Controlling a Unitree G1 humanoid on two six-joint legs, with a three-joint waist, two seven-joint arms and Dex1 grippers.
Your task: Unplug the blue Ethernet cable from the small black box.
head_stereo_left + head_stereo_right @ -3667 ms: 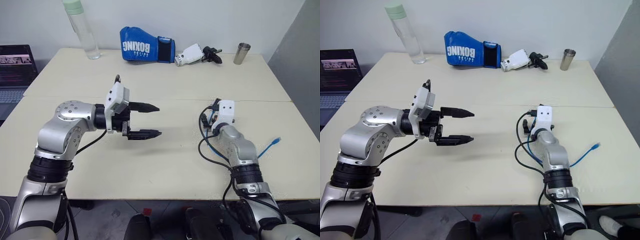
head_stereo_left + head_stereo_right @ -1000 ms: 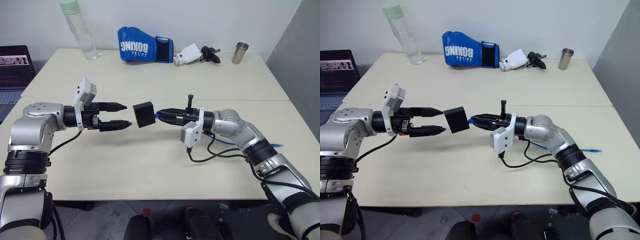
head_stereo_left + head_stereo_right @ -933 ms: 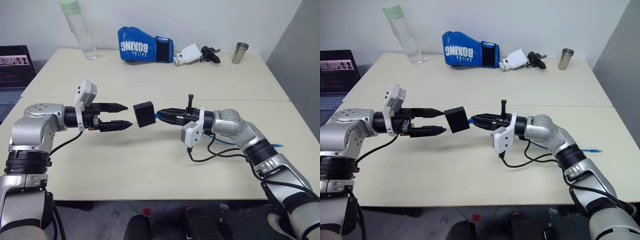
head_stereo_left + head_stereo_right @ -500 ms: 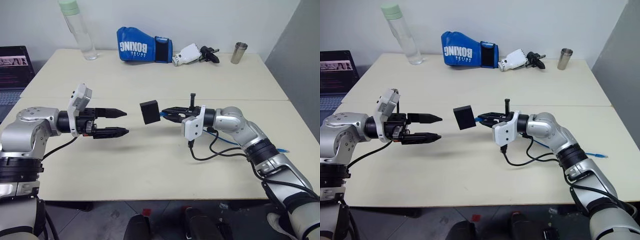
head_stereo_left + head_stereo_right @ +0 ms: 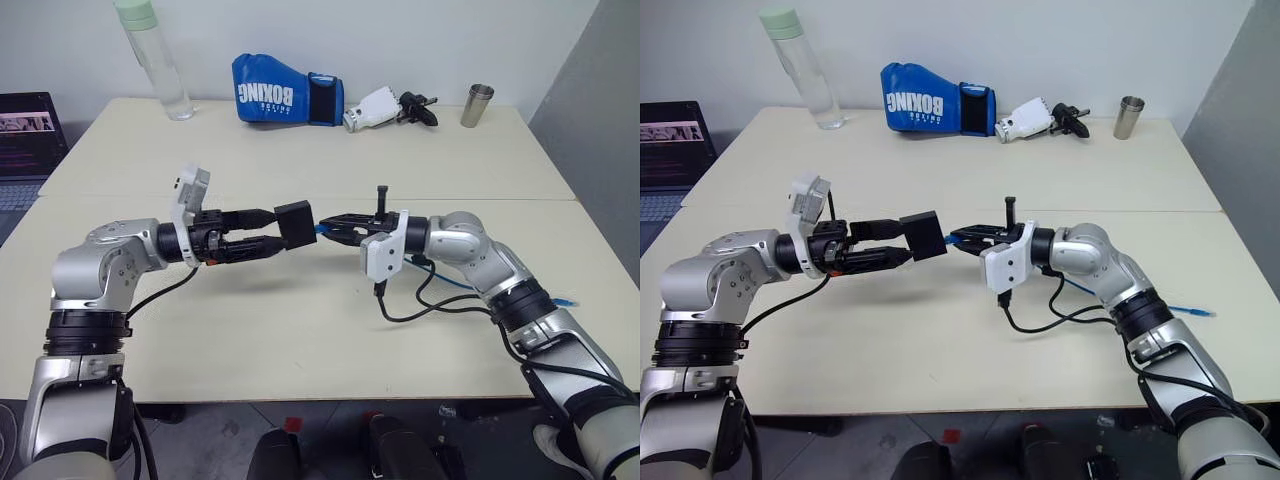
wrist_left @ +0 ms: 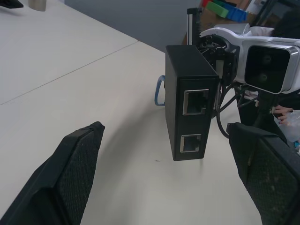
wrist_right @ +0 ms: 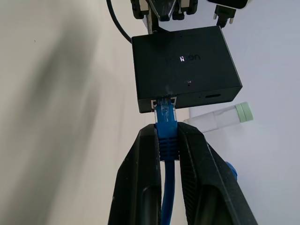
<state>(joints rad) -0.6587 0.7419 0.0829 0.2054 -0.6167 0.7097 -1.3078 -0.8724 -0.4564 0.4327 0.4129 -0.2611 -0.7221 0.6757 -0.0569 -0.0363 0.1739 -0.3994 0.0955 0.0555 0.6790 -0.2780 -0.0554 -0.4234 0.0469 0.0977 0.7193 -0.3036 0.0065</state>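
From the head, we see the box (image 5: 296, 223) held up over the surface (image 5: 300, 330), between our two claws. Our left claw (image 5: 262, 233) is spread wide, its tips at the box's near edge. Our left wrist view shows the box (image 6: 190, 107) between the fingers (image 6: 70, 178), apart from both. Our right wrist view shows the right claw (image 7: 168, 140) clamped on the cable (image 7: 166, 123), plug seated in the box.

Above the desk's (image 5: 300, 330) middle, the small black box (image 5: 296, 223) hangs between two grippers, cable (image 7: 166, 123) plugged in; bottle (image 5: 150, 55), boxing glove (image 5: 285, 90) and cup (image 5: 477, 105) line the far edge.
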